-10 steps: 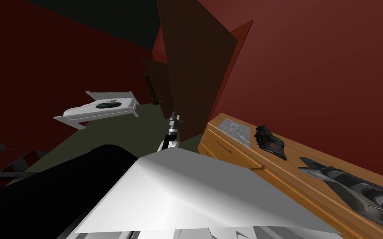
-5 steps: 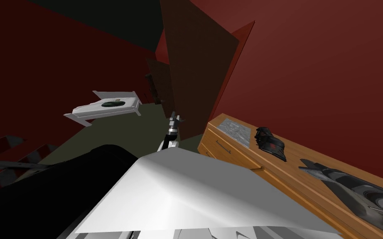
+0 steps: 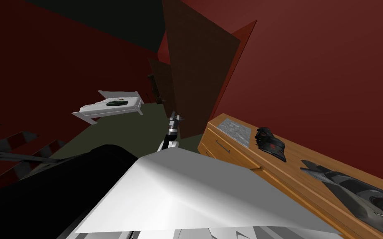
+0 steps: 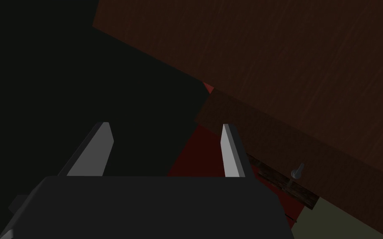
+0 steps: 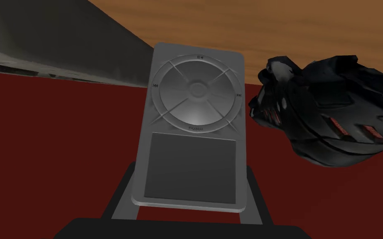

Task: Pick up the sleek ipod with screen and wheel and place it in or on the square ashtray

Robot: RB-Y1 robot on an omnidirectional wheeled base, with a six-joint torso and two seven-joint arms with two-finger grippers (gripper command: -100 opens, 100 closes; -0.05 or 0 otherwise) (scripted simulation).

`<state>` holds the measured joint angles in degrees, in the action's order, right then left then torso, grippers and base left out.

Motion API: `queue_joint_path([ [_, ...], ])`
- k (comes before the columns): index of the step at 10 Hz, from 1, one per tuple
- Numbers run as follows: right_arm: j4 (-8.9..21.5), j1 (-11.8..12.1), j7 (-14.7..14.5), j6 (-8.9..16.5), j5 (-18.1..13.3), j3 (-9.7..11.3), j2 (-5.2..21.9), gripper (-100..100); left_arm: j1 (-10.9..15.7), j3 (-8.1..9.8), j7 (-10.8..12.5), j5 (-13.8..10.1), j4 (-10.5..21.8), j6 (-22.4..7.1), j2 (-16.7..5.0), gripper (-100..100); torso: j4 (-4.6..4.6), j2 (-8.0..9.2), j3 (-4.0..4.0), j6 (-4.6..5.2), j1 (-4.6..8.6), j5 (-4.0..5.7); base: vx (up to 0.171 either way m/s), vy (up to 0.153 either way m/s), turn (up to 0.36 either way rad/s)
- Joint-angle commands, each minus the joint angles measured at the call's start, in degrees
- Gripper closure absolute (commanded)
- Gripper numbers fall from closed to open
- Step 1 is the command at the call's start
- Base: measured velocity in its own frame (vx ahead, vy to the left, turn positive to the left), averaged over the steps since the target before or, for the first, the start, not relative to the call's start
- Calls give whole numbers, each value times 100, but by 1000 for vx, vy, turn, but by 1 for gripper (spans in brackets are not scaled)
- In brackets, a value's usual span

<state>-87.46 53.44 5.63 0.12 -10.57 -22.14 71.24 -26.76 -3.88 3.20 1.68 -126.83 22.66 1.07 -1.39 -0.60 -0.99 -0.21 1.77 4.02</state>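
A grey ipod [image 5: 192,132] with a round wheel and a dark screen stands between the fingers of my right gripper [image 5: 188,178], which is shut on its sides. Close beside it lies a black lumpy object [image 5: 327,112], with a wooden top [image 5: 269,29] behind. A grey sloping slab [image 5: 62,45] on the other side may be the ashtray. On the wooden dresser [image 3: 244,162] in the head view, a flat grey square ashtray [image 3: 236,130] lies next to that black object [image 3: 271,143]. My left gripper [image 4: 165,139] is open and holds nothing, facing a dark brown door.
A long dark grey object [image 3: 352,191] lies on the dresser's near end. A dark brown door panel [image 3: 199,74] stands ahead, with my left arm [image 3: 173,128] reaching toward it. A white furniture piece [image 3: 111,106] sits on the olive floor at left. Dark red walls surround.
My view has shifted a little: the white furniture piece and the striped shapes at the left have slid rightward in the picture. The dresser and my left arm keep their places.
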Motion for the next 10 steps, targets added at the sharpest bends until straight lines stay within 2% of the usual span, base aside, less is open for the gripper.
queue_joint_path([
  [1, -286, 286, 1, 286, 13, -270, -24, 100, 0, 0, 0, 0, 0, 0, 0, 0, 0, 0, 0, 0, 0, 0, -11, -62, 10],
  [3, -606, 557, 1, 291, 13, -270, -24, 100, -1, 0, 0, 0, 0, 0, 0, 0, -5, -12, -8, 7, -21, 1, 5, -7, -25],
  [4, -650, 557, 1, 291, 13, -270, -24, 100, -1, 0, 0, 0, 0, 0, 1, 0, -6, -15, -10, 0, -33, 0, 1, 13, -2],
  [5, -823, 758, 1, 577, 114, -504, -181, 100, -1, -1, 0, 0, 0, 0, 1, 0, -6, -18, -11, -5, -37, -2, -34, -56, 181],
  [7, -1103, 1067, 1, 804, 114, -814, -181, 100, 0, 0, 0, 0, 0, 0, 0, 0, -1, -2, -1, 1, -2, -2, -37, -73, 65],
  [9, -1466, 1405, 1, 876, 114, -856, -181, 100, -1, 0, 0, 0, 0, 0, 1, 0, -4, -9, -6, 7, -27, -5, -3, -7, -17],
  [10, -1567, 1405, 1, 876, 114, -856, -181, 100, -1, 0, 0, 0, 0, 0, 1, 0, -5, -12, -8, 4, -38, -6, 0, 11, -12],
])
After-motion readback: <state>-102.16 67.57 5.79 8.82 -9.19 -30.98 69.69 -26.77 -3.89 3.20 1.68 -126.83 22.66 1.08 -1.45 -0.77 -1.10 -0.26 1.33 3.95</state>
